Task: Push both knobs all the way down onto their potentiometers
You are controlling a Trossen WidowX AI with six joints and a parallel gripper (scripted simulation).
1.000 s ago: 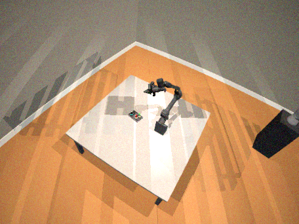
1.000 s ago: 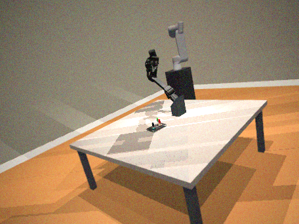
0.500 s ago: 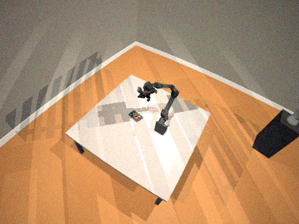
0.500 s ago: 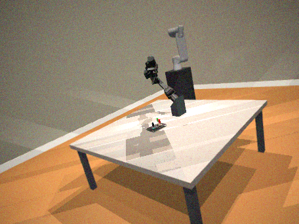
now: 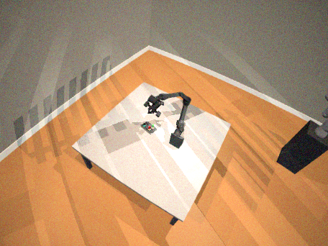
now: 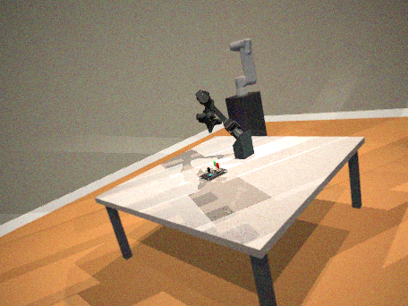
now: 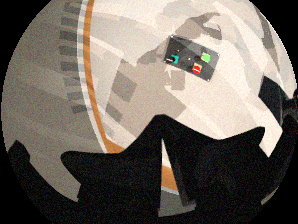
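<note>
The circuit board (image 5: 147,130) (image 6: 219,173) (image 7: 213,66) stands on the table. It carries a red round part (image 5: 149,128) (image 6: 217,165) (image 7: 196,69), a green part (image 5: 152,126) (image 6: 215,163) (image 7: 206,58), a small black upright part (image 6: 208,170) (image 7: 169,60) and a teal part (image 7: 175,59). Which parts are the potentiometer knobs, and whether they sit fully down, is too small to tell. My gripper (image 6: 210,129) (image 7: 160,119) is shut with nothing between its fingertips. It hangs well above the table, to the side of the board, touching nothing.
The pale table (image 5: 158,172) (image 6: 286,179) bears patches of shadow. The arm's dark base (image 5: 176,140) (image 6: 243,147) stands on it near the board. Beyond the table, a grey arm (image 6: 248,64) stands on a black pedestal (image 5: 300,151) (image 6: 246,112).
</note>
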